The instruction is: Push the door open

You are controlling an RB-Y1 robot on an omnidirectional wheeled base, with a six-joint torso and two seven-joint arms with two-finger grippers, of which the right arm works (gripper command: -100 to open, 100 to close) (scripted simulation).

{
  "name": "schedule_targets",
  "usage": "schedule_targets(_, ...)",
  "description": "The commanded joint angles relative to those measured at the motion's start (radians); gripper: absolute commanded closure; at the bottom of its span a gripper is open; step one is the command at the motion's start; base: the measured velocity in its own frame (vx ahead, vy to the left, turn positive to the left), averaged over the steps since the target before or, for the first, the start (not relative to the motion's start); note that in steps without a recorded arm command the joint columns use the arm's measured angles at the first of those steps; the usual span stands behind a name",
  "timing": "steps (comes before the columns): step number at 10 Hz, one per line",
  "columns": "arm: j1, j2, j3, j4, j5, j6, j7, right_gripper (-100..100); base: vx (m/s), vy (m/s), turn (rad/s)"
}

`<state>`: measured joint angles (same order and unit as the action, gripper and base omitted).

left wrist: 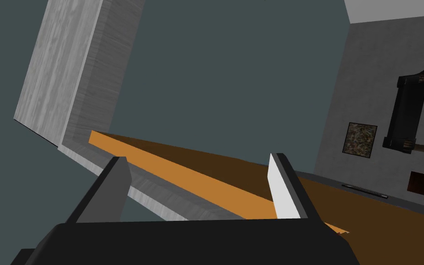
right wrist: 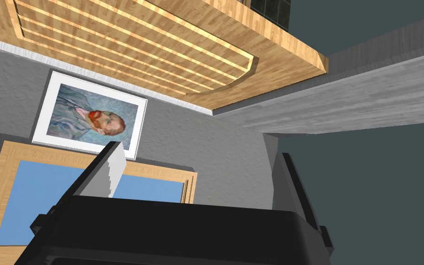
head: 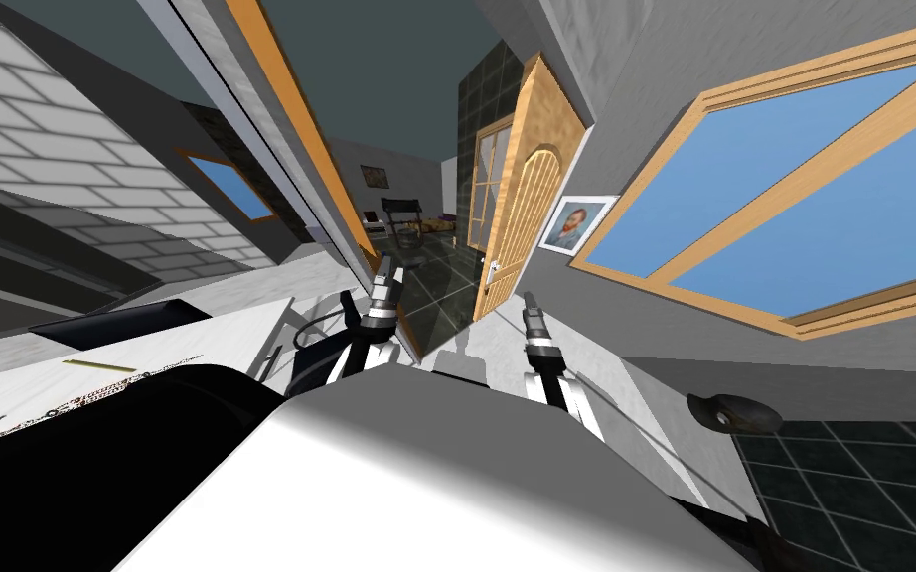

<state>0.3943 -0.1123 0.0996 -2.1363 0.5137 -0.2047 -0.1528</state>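
- The light wooden door with an arched, ribbed panel (head: pixel 531 189) stands in the upper middle of your head view. It is open, standing out at an angle from the grey wall to the right of the opening.
- Left of it, the doorway gives onto a dark tiled floor (head: pixel 446 283). Beyond that is a room with a black chair (head: pixel 401 223) and a small dark framed picture (head: pixel 375 176) on its grey wall.
- An orange-brown wooden door frame (head: pixel 292 139) runs as a slanted band from the top of the head view down toward its centre.
- Your left gripper (head: pixel 386 268) sits just below the centre of the head view, at the foot of that frame. Its fingers are spread wide with nothing between them. In its wrist view, the frame's edge and a pale grey jamb (left wrist: pixel 64 78) lie beyond the fingertips.
- Your right gripper (head: pixel 529 298) sits just right of centre, near the door's lower edge. Its fingers are also spread wide and hold nothing. In its wrist view the door lies beyond them, and neither finger touches it.
- A white-framed portrait of a red-bearded man (head: pixel 575 223) hangs on the grey wall just right of the door.
- A wood-framed window with blue panes (head: pixel 794 189) takes up the right side of the head view, beside the portrait.
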Motion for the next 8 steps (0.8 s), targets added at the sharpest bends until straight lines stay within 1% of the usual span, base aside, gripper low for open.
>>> schedule_targets(1, -0.011, -0.012, 0.015, 0.023, 0.05, 0.019, -0.002, -100, 0.074, -0.05, 0.044)
schedule_targets(2, -0.011, -0.012, 0.015, 0.023, 0.064, 0.019, -0.002, -100, 0.058, -0.043, 0.017)
schedule_targets(3, -0.019, -0.023, 0.025, 0.037, 0.101, 0.032, -0.005, -100, 0.053, -0.052, 0.034)
schedule_targets(4, -0.027, -0.033, 0.034, 0.05, 0.13, 0.046, -0.007, -100, 0.075, -0.065, 0.047)
schedule_targets(5, -0.027, -0.033, 0.034, 0.05, 0.146, 0.046, -0.007, -100, 0.053, -0.049, 0.018)
schedule_targets(6, -0.035, -0.043, 0.044, 0.065, 0.182, 0.059, -0.009, -100, 0.046, -0.042, 0.028)
schedule_targets(7, -0.043, -0.054, 0.054, 0.08, 0.211, 0.074, -0.011, -100, 0.077, -0.067, 0.054)
schedule_targets(8, -0.043, -0.054, 0.054, 0.08, 0.234, 0.074, -0.011, -100, 0.058, -0.047, 0.024)
